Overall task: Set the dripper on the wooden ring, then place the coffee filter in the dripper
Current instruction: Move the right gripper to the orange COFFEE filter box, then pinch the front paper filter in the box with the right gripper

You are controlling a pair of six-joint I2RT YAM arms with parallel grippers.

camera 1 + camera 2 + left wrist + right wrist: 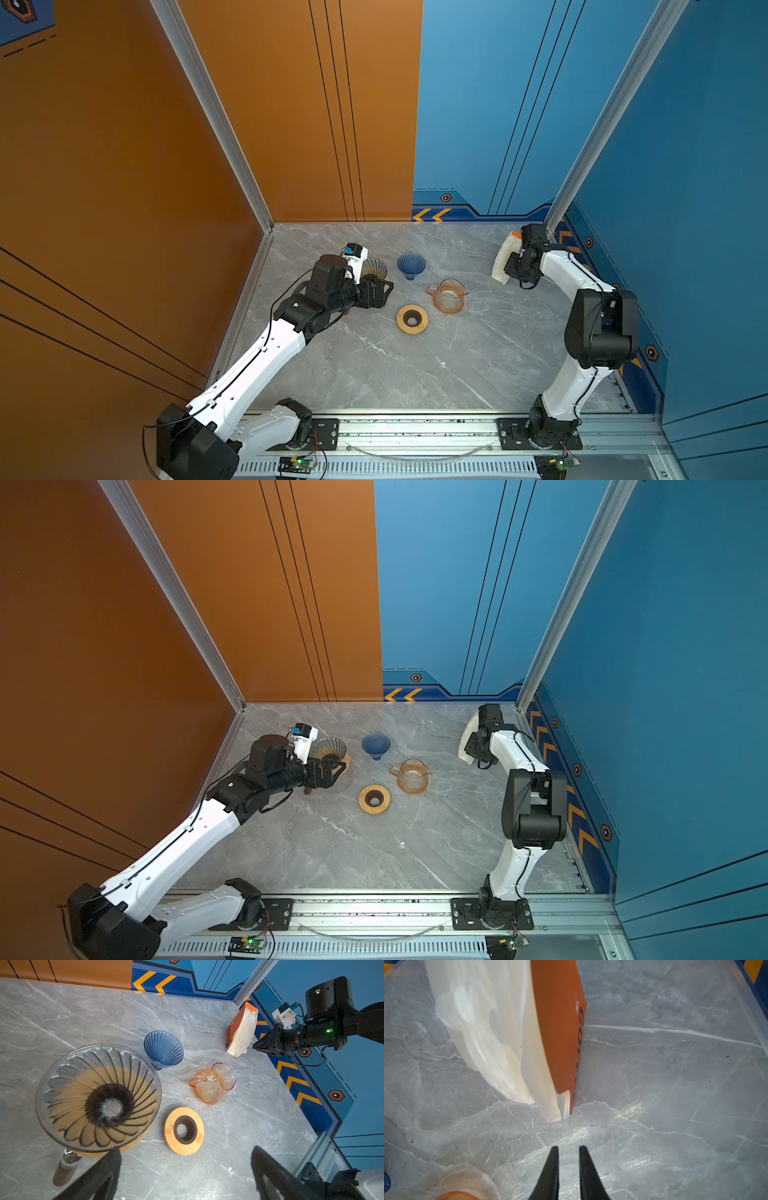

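Standing on its edge in the far right corner of the table, the filter pack, an orange card with a clear bag, is holding a stack of white coffee filters, so the task's filter is sitting inside that pack. Two drippers are standing on the marble: a clear dripper on a wooden base at the left and a blue dripper beside it, both showing bare ribbed walls. One orange glass pitcher is sitting empty near the middle, and one loose wooden ring is lying flat just in front of it. The left arm is reaching in high from the near rail, its gripper tilted downward, and the left gripper is hovering beside the clear dripper with jaws spread wide and nothing between them. The right arm is folding up at the elbow and stretching toward the corner; the right gripper is showing only a narrow gap, gripping nothing, and seems to be stopping just short of the pack's lower corner.
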